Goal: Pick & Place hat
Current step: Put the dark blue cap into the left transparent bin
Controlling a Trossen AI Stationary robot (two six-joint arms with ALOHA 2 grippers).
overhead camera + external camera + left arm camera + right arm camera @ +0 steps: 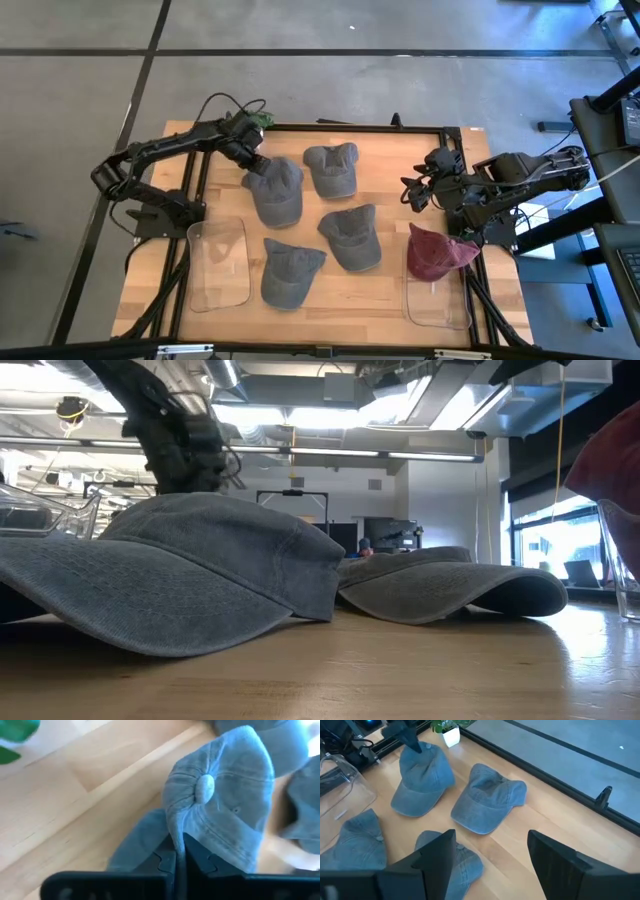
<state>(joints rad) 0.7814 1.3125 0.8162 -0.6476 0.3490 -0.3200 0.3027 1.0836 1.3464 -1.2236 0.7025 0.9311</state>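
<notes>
Pinching a fold of the grey cap [220, 805], my left gripper [179, 851] held it. My right gripper [490, 855] waited, fingers wide apart, above the table [370, 300].

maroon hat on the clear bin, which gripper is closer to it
Right. The right gripper hangs open just beyond the maroon hat; the left gripper is across the table, shut on a grey hat.

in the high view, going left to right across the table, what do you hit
Clear bin → left claw pinching the back-left grey hat → back-middle grey hat → right claw, open → maroon hat
</notes>
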